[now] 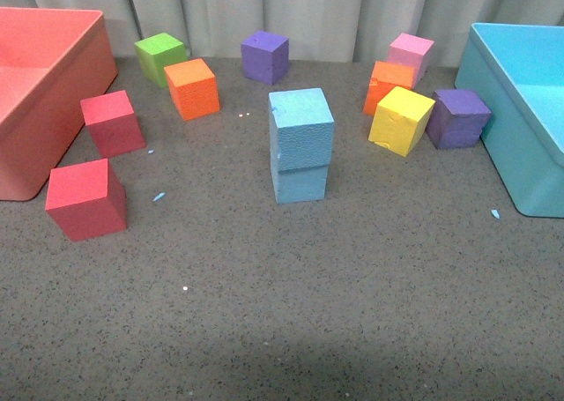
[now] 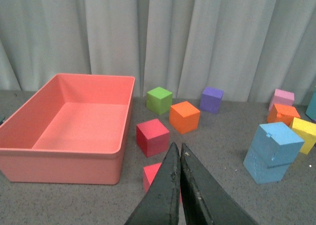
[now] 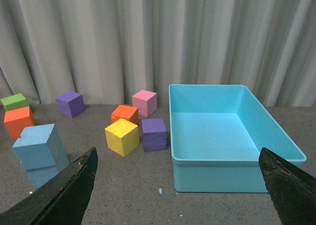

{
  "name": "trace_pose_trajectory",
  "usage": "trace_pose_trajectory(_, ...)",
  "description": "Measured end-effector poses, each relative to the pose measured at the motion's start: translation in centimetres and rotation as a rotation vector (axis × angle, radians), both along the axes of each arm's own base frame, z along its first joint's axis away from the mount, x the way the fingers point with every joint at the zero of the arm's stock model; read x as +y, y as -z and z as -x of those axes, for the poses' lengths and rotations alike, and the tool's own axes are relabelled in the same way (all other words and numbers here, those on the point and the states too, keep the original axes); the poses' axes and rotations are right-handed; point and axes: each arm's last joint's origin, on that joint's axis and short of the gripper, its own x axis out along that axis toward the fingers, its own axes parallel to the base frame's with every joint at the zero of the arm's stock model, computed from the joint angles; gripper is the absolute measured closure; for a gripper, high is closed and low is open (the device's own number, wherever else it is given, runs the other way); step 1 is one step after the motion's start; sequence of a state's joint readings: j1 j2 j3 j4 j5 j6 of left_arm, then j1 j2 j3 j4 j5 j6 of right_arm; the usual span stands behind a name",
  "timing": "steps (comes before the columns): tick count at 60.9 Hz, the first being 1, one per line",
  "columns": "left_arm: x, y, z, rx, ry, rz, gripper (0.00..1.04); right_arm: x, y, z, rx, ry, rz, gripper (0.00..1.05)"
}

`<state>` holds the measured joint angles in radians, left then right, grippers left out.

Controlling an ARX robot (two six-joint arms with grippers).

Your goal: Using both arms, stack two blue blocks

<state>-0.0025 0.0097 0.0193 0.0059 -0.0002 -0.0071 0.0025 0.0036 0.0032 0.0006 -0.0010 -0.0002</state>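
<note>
While apart, two blue blocks (image 1: 301,145) stacked

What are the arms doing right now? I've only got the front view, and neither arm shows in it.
Observer: In the left wrist view, the left jaws are shut together with nothing held.
Operator: And the right ones?
Observer: The right jaws stand wide open with nothing between them.
Operator: Is anything inside the turquoise bin? I only see part of it.
Observer: No, the right wrist view shows the whole turquoise bin, and it is empty.
</note>
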Motion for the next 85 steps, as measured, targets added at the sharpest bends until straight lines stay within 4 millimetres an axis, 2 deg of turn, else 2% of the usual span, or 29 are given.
trace_pose_trajectory(5, 0.00, 0.00, 0.02, 0.000, 0.000, 0.000, 1.01, 0.00, 0.00, 0.00, 0.000, 0.000, 0.000, 0.09)
trace_pose_trajectory(13, 0.00, 0.00, 0.03, -0.001, 0.000, 0.000, 0.74, 0.00, 0.00, 0.00, 0.000, 0.000, 0.000, 0.09)
trace_pose_trajectory(37, 0.00, 0.00, 0.03, -0.002, 0.000, 0.000, 0.05, 0.00, 0.00, 0.00, 0.000, 0.000, 0.000, 0.09)
trace_pose_trajectory(85, 0.00, 0.00, 0.03, -0.002, 0.000, -0.002, 0.07, 0.00, 0.00, 0.00, 0.000, 0.000, 0.000, 0.09)
